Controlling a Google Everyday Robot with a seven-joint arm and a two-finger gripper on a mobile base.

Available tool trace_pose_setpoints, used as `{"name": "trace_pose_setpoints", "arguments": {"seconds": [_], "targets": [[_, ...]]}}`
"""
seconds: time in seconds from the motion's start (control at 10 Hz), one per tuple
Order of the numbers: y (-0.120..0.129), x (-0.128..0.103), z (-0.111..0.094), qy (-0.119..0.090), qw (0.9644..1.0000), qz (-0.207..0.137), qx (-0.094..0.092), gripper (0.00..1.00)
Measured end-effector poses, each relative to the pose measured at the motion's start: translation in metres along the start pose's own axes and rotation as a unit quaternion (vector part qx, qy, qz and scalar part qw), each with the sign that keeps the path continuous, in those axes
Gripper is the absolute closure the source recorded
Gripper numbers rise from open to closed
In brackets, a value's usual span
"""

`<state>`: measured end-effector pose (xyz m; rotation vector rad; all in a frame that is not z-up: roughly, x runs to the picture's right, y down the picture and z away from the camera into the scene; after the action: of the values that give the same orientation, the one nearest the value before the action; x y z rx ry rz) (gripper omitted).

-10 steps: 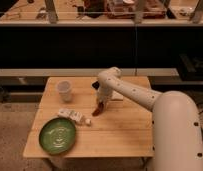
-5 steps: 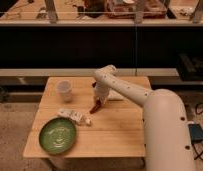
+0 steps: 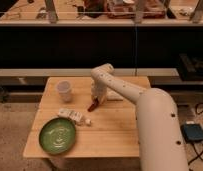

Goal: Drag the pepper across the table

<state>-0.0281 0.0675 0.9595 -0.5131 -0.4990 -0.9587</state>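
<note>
The pepper (image 3: 92, 106), a small slender dark red thing, lies on the light wooden table (image 3: 115, 135) near its middle, just right of a white packet. My gripper (image 3: 95, 99) hangs down from the white arm, directly over the pepper's upper end and touching it. The log-free view shows the fingers pressed together at the pepper, so the gripper is shut on the pepper. The arm reaches in from the lower right and bends above the table's back edge.
A white cup (image 3: 64, 90) stands at the back left. A green plate (image 3: 57, 135) sits at the front left. A white packet (image 3: 74, 116) lies between plate and pepper. A dark shelf unit runs behind the table.
The gripper has carried the pepper leftward and slightly toward the back of the table. The arm's elbow has swung left with it.
</note>
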Motion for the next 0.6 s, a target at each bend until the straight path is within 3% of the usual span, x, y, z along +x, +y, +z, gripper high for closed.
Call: {"name": "trace_pose_setpoints", "arguments": {"seconds": [0.6], "targets": [[-0.028,-0.003,0.004,0.005,0.9998,-0.018,0.003,0.82]]}}
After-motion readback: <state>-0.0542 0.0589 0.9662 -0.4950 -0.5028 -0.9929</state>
